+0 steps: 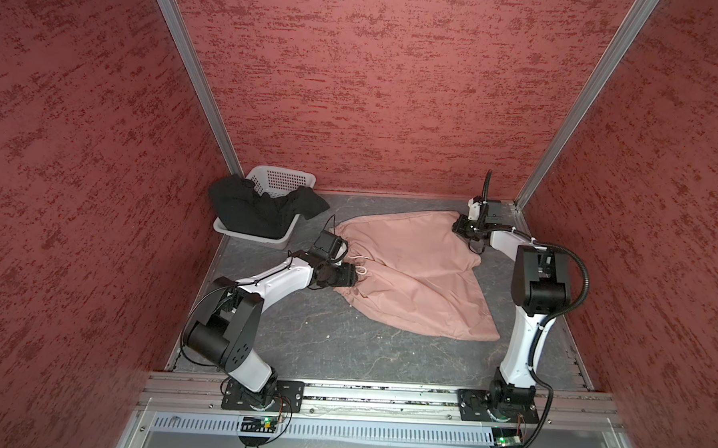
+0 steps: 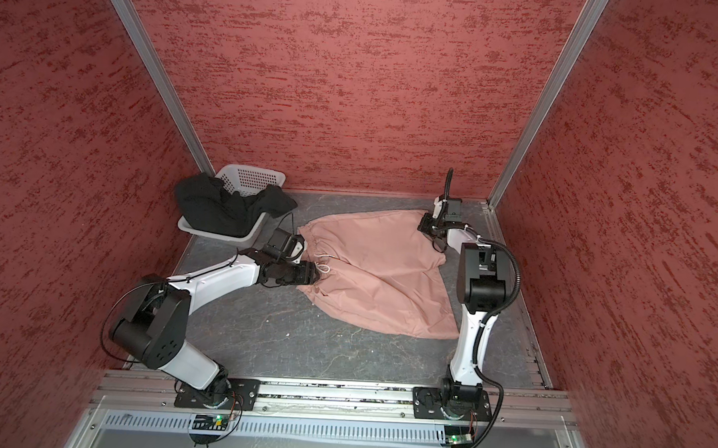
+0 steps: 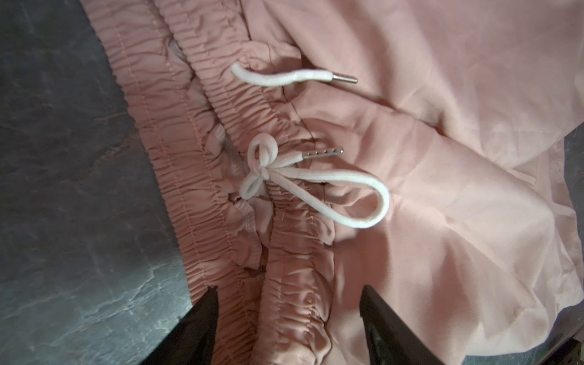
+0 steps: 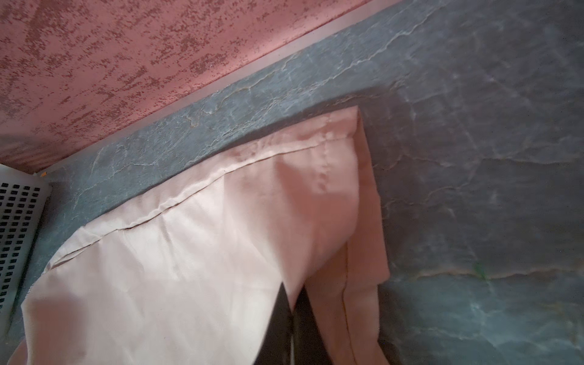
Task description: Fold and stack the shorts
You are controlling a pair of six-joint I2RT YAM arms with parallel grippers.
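Mottled red walls [image 1: 355,87], aluminium corner posts [image 1: 191,72], dark grey, perhaps stone, floor [image 1: 302,347]

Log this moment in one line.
left gripper: open, astride waistband of pink shorts | right gripper: shut on pink shorts leg | black shorts: draped over basket | stack: none yet

Black shorts [image 1: 241,211] drape over basket [image 1: 284,179] — interior mostly hidden.

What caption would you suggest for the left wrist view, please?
Left fingers, open, straddle the gathered waistband of the pink shorts, near the tied white drawstring.
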